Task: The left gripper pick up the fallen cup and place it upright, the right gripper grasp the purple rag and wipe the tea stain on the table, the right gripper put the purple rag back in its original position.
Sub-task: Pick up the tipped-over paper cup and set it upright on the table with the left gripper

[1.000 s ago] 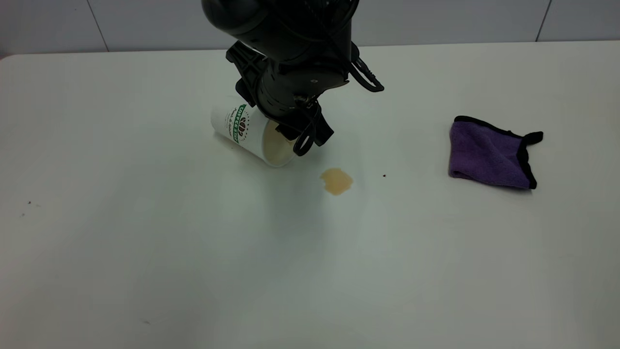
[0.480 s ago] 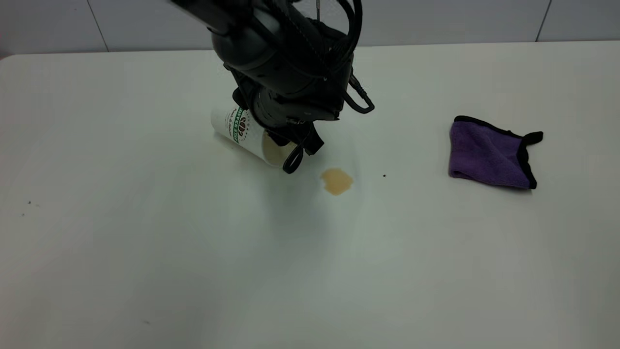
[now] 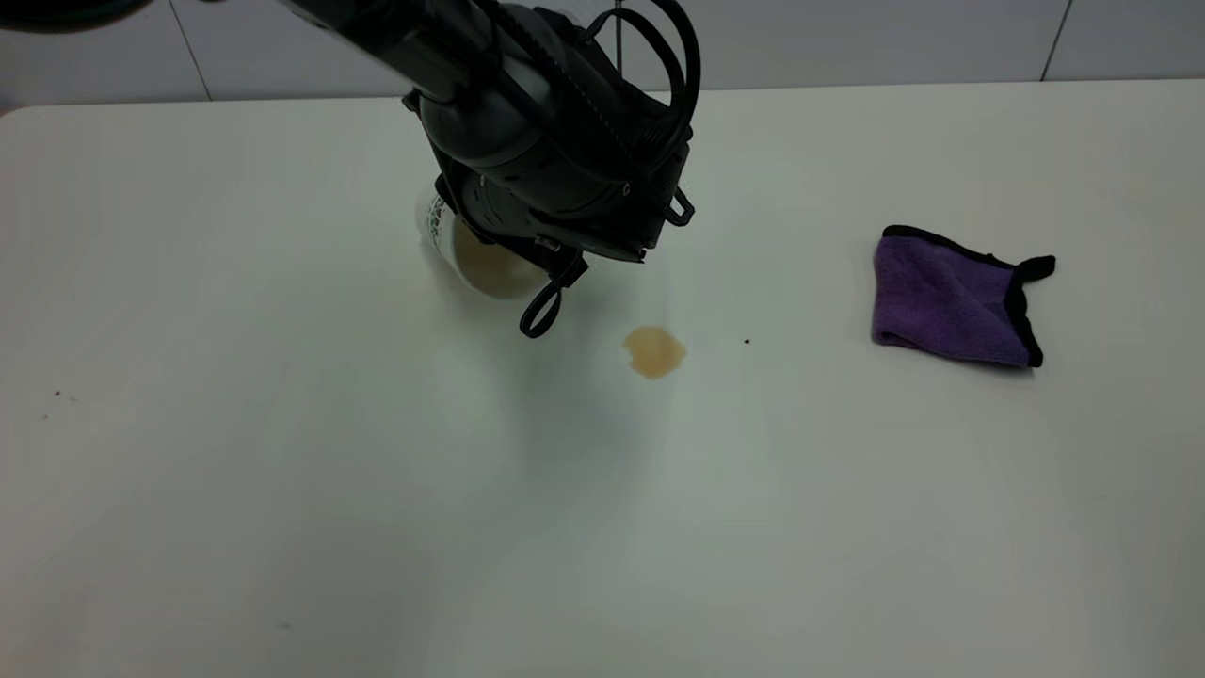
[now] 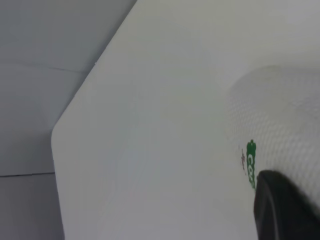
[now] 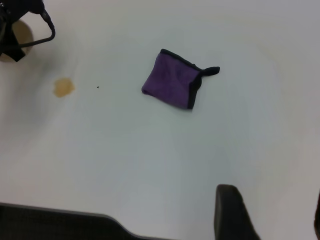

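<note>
Upper left of centre in the exterior view: white paper cup (image 3: 475, 264), tilted, open mouth turned toward the camera, tan residue inside. Green print on its side mostly hidden behind the arm; in the left wrist view a few green letters (image 4: 251, 164) on the textured cup wall (image 4: 280, 120), too cut off to read as a word. Left gripper (image 3: 537, 247) clamped on the cup near its rim, one dark finger (image 4: 280, 210) pressed flat against the wall at the lower right of the wrist frame, the black arm body covering the cup's far side. Contact between cup and table (image 3: 282, 471) not clear from these views.

Just right of centre: small tan tea stain (image 3: 654, 351) on the white table, near the cup but apart from it, with a tiny dark speck (image 3: 747, 341) further right.

Right side: purple rag (image 3: 951, 297) with black edging, lying folded and flat, well apart from the stain, untouched. In the right wrist view, right gripper (image 5: 270, 215) at the bottom edge, spread wide, holding nothing, well short of the rag (image 5: 175, 85).
</note>
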Available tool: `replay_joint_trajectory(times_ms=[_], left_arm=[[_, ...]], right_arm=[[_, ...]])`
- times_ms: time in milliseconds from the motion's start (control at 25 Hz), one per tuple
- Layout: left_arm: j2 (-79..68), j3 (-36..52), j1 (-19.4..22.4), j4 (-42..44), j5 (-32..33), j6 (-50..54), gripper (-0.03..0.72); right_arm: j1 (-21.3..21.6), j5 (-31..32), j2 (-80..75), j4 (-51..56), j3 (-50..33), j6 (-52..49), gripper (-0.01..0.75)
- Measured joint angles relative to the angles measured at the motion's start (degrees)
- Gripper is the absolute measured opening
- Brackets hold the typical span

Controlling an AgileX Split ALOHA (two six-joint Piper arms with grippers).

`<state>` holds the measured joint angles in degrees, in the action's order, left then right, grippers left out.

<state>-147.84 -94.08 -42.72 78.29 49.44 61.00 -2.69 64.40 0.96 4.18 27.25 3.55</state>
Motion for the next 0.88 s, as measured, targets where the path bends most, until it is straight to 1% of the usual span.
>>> replay_joint_trajectory(times_ms=[120,240,320,400,520,640,720,800,880], left_arm=[[2.5,0.0,1.09,-4.98,-1.92,-6.82,-0.027],[6.75,0.0,4.16,-14.37,-6.05,-16.58,-0.027],[9.94,-0.35,6.86,-23.81,-8.64,-23.51,-0.027],[12.11,-1.73,9.82,-33.83,-9.57,-31.5,-0.027],[13.54,-5.6,14.41,-51.21,-8.22,-47.54,-0.027],[13.55,-9.02,17.69,-70.09,-5.32,-64.48,-0.027],[13.55,-9.93,19.21,-79.24,-4.24,-73.11,-0.027],[13.55,-10.21,20.27,-85.2,-3.82,-78.92,-0.027],[13.32,-10.28,20.72,-86.84,-3.63,-81.43,-0.026]], right_arm=[[0.0,0.0,0.0,0.0,0.0,0.0,0.428],[0.0,0.0,0.0,0.0,0.0,0.0,0.428],[0.0,0.0,0.0,0.0,0.0,0.0,0.428],[0.0,0.0,0.0,0.0,0.0,0.0,0.428],[0.0,0.0,0.0,0.0,0.0,0.0,0.428],[0.0,0.0,0.0,0.0,0.0,0.0,0.428],[0.0,0.0,0.0,0.0,0.0,0.0,0.428],[0.0,0.0,0.0,0.0,0.0,0.0,0.428],[0.0,0.0,0.0,0.0,0.0,0.0,0.428]])
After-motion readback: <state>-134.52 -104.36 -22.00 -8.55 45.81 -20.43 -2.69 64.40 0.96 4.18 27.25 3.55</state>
